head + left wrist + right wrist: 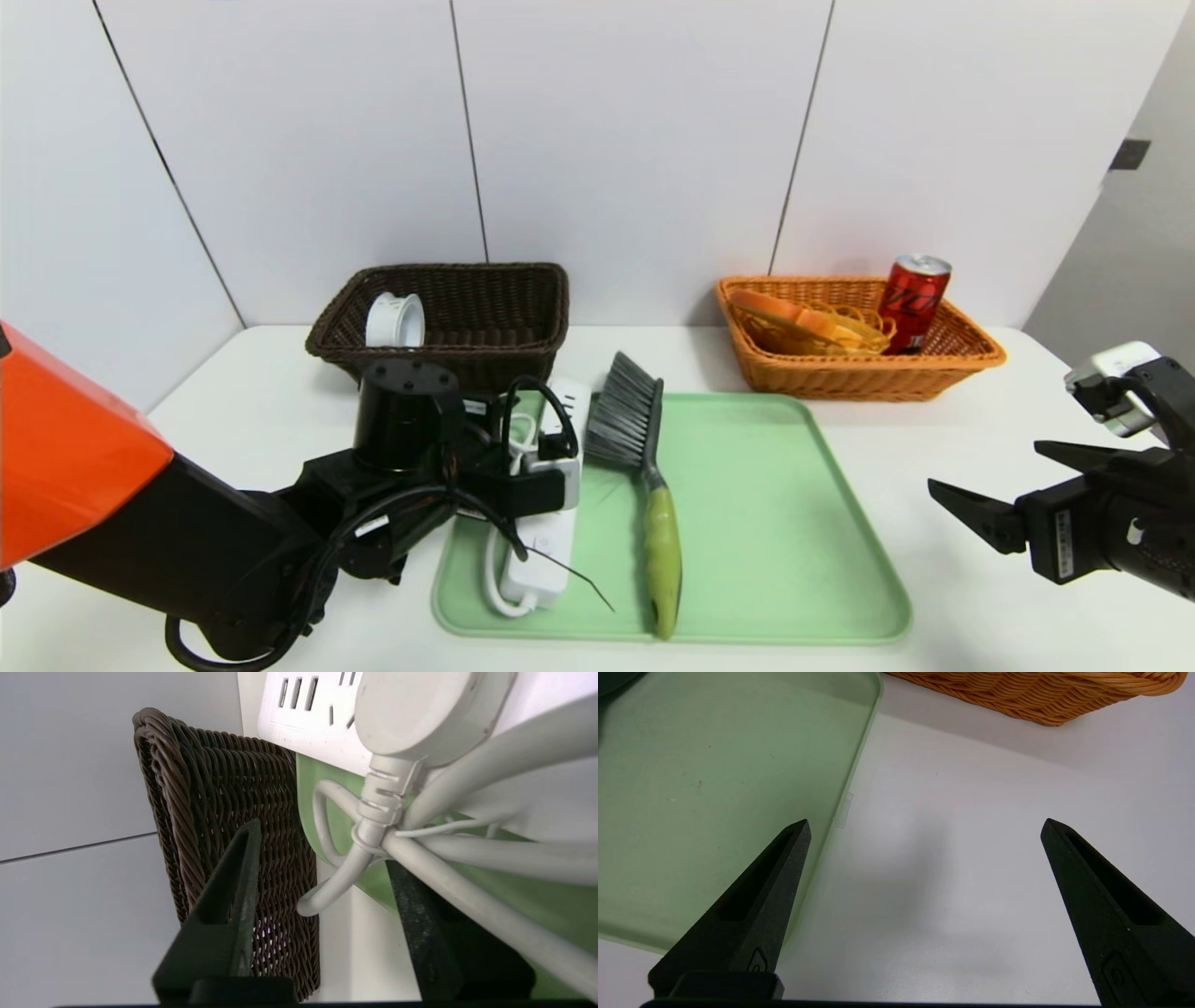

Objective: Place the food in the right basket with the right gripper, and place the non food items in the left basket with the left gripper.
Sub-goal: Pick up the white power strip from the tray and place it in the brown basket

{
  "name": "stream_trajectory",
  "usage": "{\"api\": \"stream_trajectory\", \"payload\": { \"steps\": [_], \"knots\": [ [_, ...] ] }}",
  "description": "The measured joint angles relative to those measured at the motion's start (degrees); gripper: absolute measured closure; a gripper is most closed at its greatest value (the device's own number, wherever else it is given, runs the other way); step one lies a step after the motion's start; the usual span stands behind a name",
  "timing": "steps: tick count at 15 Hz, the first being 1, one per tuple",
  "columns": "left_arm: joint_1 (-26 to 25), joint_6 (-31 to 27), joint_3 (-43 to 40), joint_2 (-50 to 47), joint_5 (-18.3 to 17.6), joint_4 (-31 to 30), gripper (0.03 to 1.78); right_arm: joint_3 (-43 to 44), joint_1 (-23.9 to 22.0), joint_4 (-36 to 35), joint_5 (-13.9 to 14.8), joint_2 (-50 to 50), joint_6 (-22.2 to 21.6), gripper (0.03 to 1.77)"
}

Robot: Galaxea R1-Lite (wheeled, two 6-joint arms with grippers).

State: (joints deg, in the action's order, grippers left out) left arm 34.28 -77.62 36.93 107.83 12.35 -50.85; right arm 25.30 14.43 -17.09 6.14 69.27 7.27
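white plastic power strip with coiled cord lies on the pale green tray, beside a grey-bristled brush. left gripper is spread around it; its wrist view shows cord between fingers. right gripper hangs released over white table.

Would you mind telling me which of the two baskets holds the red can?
The orange basket, on the robot's right, holds the red can; the dark brown basket holds a white roll.

Power strip and brush are lying on the tray, the strip at the left jaws; both baskets are sitting beyond.
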Motion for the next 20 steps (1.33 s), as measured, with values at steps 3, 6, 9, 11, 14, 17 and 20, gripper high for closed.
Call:
{"api": "stream_trajectory", "payload": {
  "steps": [3,6,9,11,14,17,20],
  "knots": [
    [0.00,0.02,-0.10,-0.16,0.07,0.05,1.72,0.00,0.11,0.01,0.05,-0.02,-0.05,0.10],
    [0.00,0.28,-0.16,-0.20,-0.17,-0.04,1.72,0.00,0.15,0.04,0.05,-0.04,-0.02,0.10],
    [0.00,0.88,-0.10,-0.55,-0.34,-0.04,1.72,-0.16,0.22,0.00,0.05,-0.04,-0.02,0.10],
    [0.06,2.38,0.09,-0.80,-0.52,-0.04,1.72,-0.20,0.39,-0.02,0.02,-0.02,-0.05,0.10],
    [0.59,6.14,0.11,-0.99,-3.18,-0.44,1.72,-0.05,0.61,-0.02,0.05,0.27,0.04,0.10],
    [1.44,10.73,-0.41,-0.61,-9.29,-0.45,1.72,0.15,0.91,-0.02,0.05,0.57,0.12,0.10],
    [2.45,14.23,-0.38,0.52,-11.93,-3.01,1.72,0.17,0.98,0.00,0.07,0.72,0.12,0.10]
  ]
}}
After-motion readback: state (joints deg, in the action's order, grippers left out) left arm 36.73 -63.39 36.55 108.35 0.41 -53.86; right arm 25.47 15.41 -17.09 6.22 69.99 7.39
